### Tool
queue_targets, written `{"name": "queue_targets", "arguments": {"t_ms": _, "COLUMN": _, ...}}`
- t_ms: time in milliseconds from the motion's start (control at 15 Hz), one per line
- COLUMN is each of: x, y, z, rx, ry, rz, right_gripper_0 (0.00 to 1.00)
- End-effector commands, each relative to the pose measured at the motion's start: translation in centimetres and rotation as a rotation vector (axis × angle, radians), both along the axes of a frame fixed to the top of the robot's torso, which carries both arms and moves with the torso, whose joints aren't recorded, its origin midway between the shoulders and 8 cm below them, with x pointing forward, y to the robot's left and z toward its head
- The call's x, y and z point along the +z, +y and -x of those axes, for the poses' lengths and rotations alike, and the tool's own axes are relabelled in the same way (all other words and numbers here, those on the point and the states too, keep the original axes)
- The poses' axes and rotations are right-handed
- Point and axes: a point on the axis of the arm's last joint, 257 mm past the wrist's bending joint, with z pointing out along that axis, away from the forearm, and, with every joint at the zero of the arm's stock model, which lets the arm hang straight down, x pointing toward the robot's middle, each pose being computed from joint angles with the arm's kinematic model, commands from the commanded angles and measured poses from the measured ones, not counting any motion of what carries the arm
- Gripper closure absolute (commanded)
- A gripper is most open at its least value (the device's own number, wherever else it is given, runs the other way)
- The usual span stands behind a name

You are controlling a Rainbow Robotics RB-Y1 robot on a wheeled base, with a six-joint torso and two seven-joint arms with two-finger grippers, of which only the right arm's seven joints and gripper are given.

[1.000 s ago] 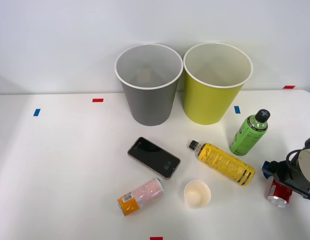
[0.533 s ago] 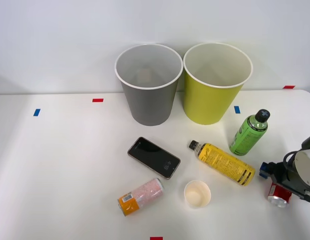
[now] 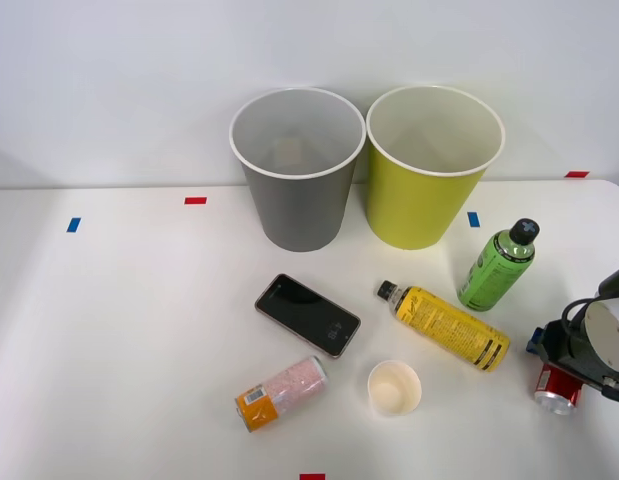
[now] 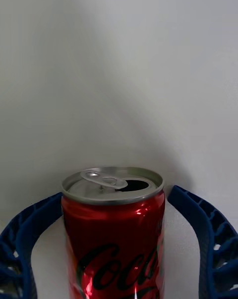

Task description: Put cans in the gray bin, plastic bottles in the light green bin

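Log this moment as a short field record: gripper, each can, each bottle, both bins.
right gripper: open, fingers either side of the red can, gaps visible
red can: lying on its side, tab opened
pink can: lying on the table by the paper cup
yellow bottle: lying down
green bottle: upright
gray bin: upright
light green bin: upright, right of the gray one

The right arm comes in low at the right edge of the front view, its wrist close above the worktop (image 3: pixel 109 330). The claw (image 4: pixel 116 249) is spread wide, its two blue ribbed fingers (image 4: pixel 27 244) curving outward to either side of the red can (image 4: pixel 113 234), with a gap between each finger and the can's wall.
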Motion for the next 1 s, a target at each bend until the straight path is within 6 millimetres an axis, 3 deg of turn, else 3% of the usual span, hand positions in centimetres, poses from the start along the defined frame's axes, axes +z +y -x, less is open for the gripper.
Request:
{"name": "queue_targets", "arguments": {"t_ms": 67, "x": 0.1, "y": 0.0, "z": 0.0, "rx": 0.006, "ry": -0.002, "rz": 0.005, "right_gripper_0": 1.0}}
{"name": "queue_targets", "arguments": {"t_ms": 467, "x": 1.8, "y": 0.4, "z": -0.7, "rx": 0.085, "ry": -0.039, "rz": 0.035, "right_gripper_0": 1.0}}
{"name": "queue_targets", "arguments": {"t_ms": 600, "x": 2.9, "y": 0.1, "z": -0.6, "rx": 0.21, "ry": -0.039, "rz": 0.095, "right_gripper_0": 1.0}}
{"name": "queue_targets", "arguments": {"t_ms": 800, "x": 5.4, "y": 0.3, "z": -0.8, "rx": 0.341, "ry": -0.084, "rz": 0.142, "right_gripper_0": 1.0}}
{"name": "queue_targets", "arguments": {"t_ms": 1000, "x": 8.3, "y": -0.3, "z": 0.6, "rx": 0.468, "ry": -0.138, "rz": 0.215, "right_gripper_0": 1.0}}
